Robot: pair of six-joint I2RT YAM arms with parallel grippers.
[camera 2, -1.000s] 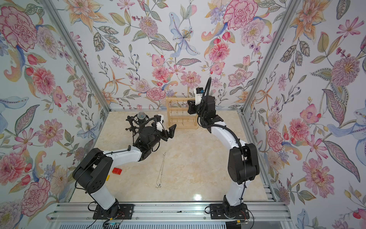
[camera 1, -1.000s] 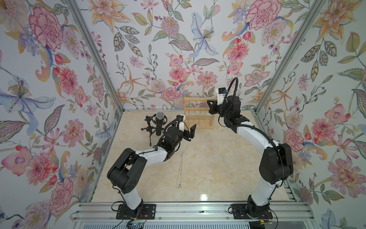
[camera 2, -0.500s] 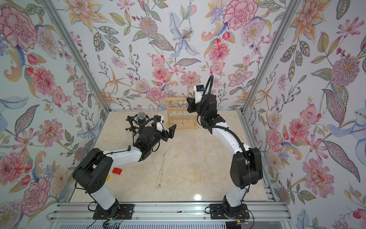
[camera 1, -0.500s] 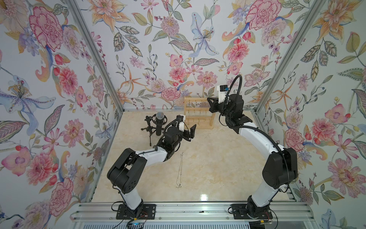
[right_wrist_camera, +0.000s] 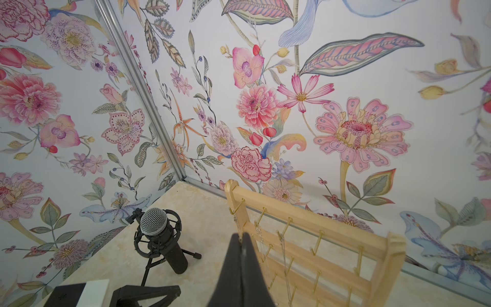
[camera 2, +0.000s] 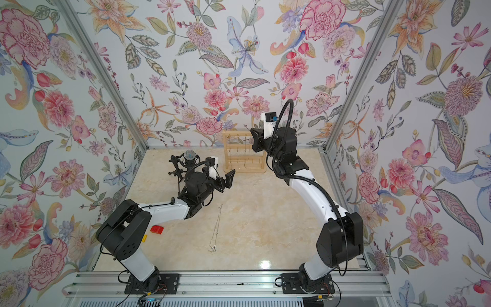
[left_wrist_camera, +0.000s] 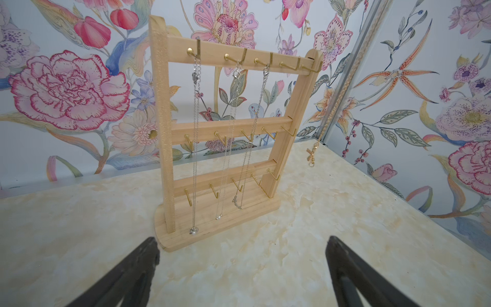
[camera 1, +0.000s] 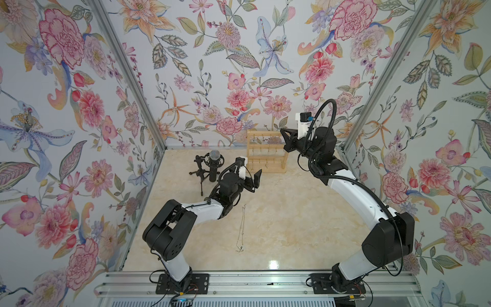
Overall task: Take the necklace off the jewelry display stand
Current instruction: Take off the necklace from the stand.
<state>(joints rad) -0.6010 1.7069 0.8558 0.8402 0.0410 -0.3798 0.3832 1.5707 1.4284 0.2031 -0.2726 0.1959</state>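
Observation:
The pale wooden jewelry display stand (camera 1: 266, 162) (camera 2: 244, 162) (left_wrist_camera: 164, 133) (right_wrist_camera: 318, 255) stands at the back of the table. Three silver necklaces (left_wrist_camera: 196, 133) hang from its top hooks. My right gripper (camera 1: 283, 130) (camera 2: 252, 131) (right_wrist_camera: 240, 237) is shut on a gold necklace chain (right_wrist_camera: 237, 226) level with the stand's top right corner. In the left wrist view that gold necklace (left_wrist_camera: 310, 157), with a cross pendant, dangles in the air to the right of the stand, clear of the hooks. My left gripper (camera 1: 251, 175) (camera 2: 224, 182) (left_wrist_camera: 241, 239) is open and empty, well above the table in front of the stand.
A black microphone on a tripod (camera 1: 212, 166) (right_wrist_camera: 159, 239) stands left of the stand. Another silver necklace (camera 1: 240, 231) lies stretched out mid-table. A small red block (camera 2: 156, 229) sits by the left arm. Flowered walls close in behind and beside the stand.
My right gripper has risen a little beside the stand's top right corner, still shut. The left arm has not moved.

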